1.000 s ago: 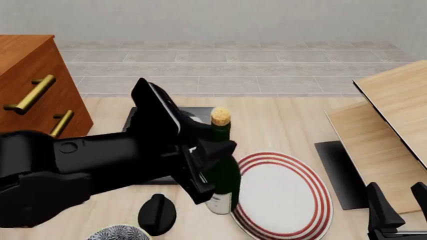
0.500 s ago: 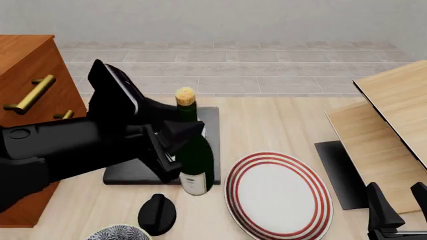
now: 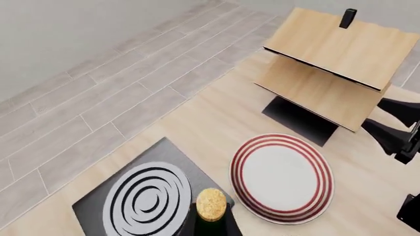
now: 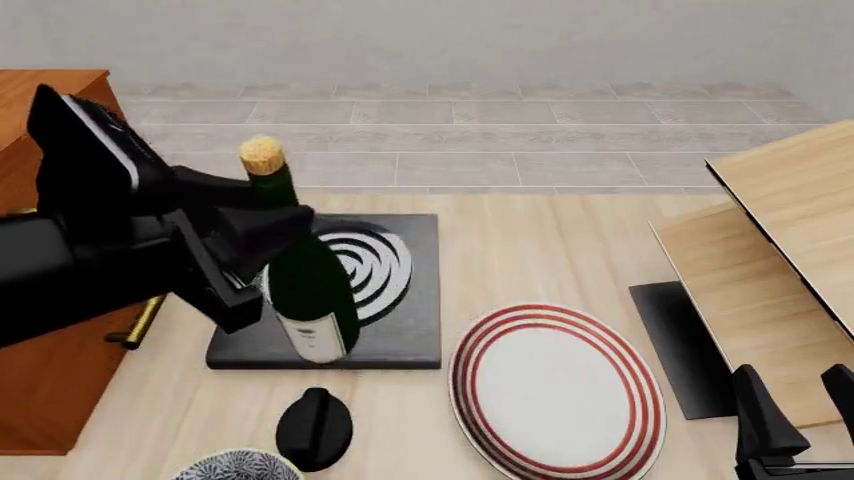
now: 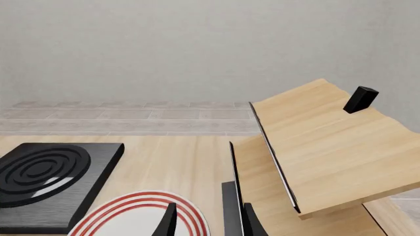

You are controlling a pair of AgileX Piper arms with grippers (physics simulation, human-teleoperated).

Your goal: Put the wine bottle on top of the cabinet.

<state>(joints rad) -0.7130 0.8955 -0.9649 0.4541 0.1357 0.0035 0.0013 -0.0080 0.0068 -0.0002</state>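
Note:
My left gripper [image 4: 258,265] is shut on the wine bottle [image 4: 307,285], a dark-green bottle with a tan cork [image 4: 262,153] and a pale label. It holds the bottle tilted in the air above the black stove plate, just right of the cabinet [image 4: 20,95]. My arm hides most of the reddish-brown cabinet. The left wrist view shows only the cork [image 3: 211,204] and a little of the neck. My right gripper [image 4: 797,415] is open and empty at the table's near right corner; its fingers [image 5: 168,222] show in the right wrist view.
A black stove plate [image 4: 400,300] with white rings lies under the bottle. A red-rimmed white plate [image 4: 554,385] lies right of it. A black knob-shaped object [image 4: 315,428] and a patterned bowl [image 4: 238,466] sit at the near edge. Pale wood panels [image 4: 781,240] stand at the right.
My left arm has carried the bottle up and to the left, from beside the plate to above the stove plate near the cabinet. The right gripper has not moved.

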